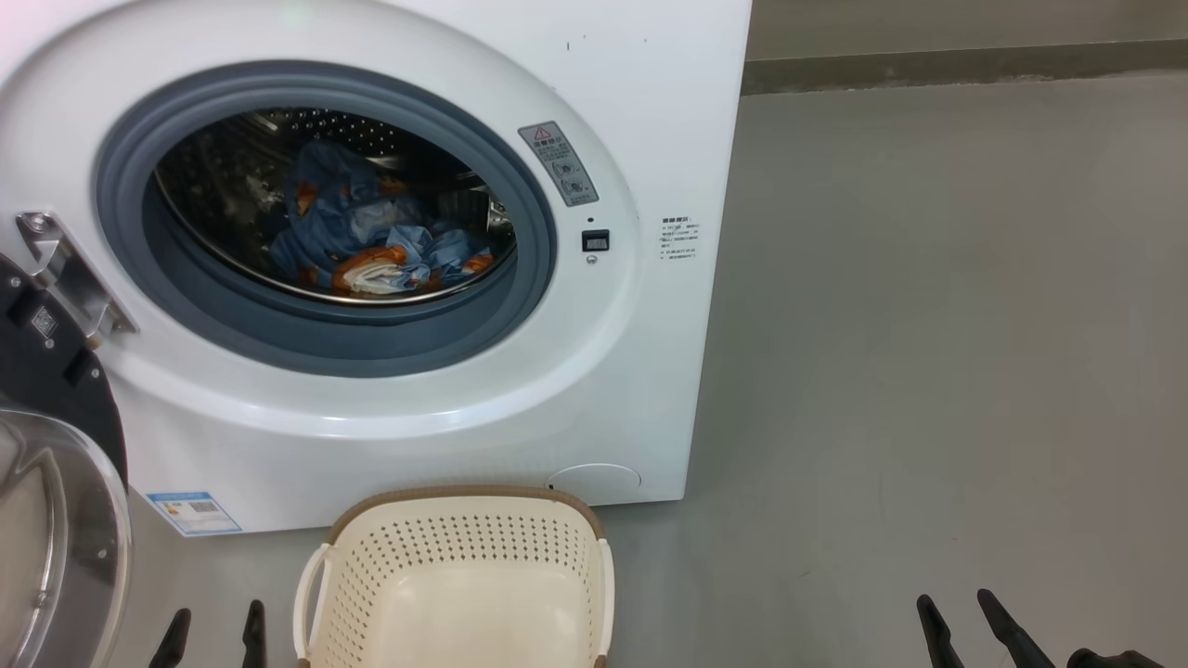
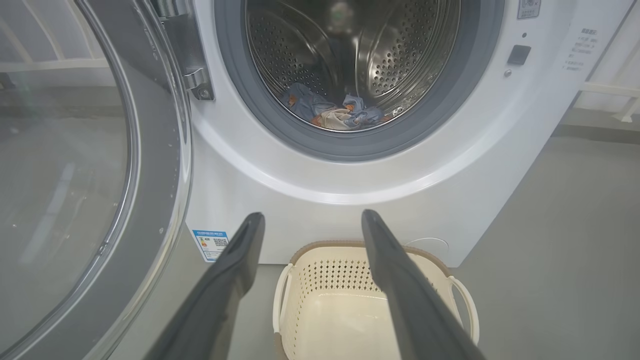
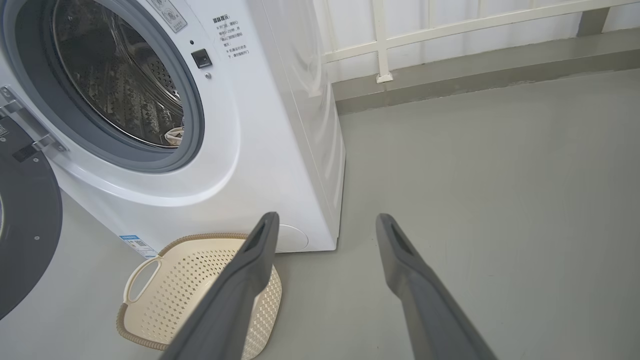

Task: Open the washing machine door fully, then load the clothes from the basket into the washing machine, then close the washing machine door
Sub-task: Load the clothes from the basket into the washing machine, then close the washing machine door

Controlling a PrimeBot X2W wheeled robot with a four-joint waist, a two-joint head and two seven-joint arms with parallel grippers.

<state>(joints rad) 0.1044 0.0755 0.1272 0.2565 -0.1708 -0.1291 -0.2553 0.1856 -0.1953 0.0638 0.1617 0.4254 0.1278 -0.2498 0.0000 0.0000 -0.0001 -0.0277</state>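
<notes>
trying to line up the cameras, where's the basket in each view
Head view: basket at bottom centre, on the floor in front of the washing machine.
Left wrist view: basket at the bottom, just right of centre.
Right wrist view: basket at bottom left.
Shared landmark: blue label sticker, up-left of the basket.

You are facing the white washing machine (image 1: 390, 436), standing ahead of your left gripper (image 1: 215, 626). Its round glass door (image 1: 56, 529) is hanging wide open to that gripper's left. Blue-and-orange clothes (image 1: 371, 232) are lying heaped inside. The cream perforated basket (image 1: 464, 566) is sitting just right of the left gripper, bare bottom showing, well left of your right gripper (image 1: 956, 612).
</notes>
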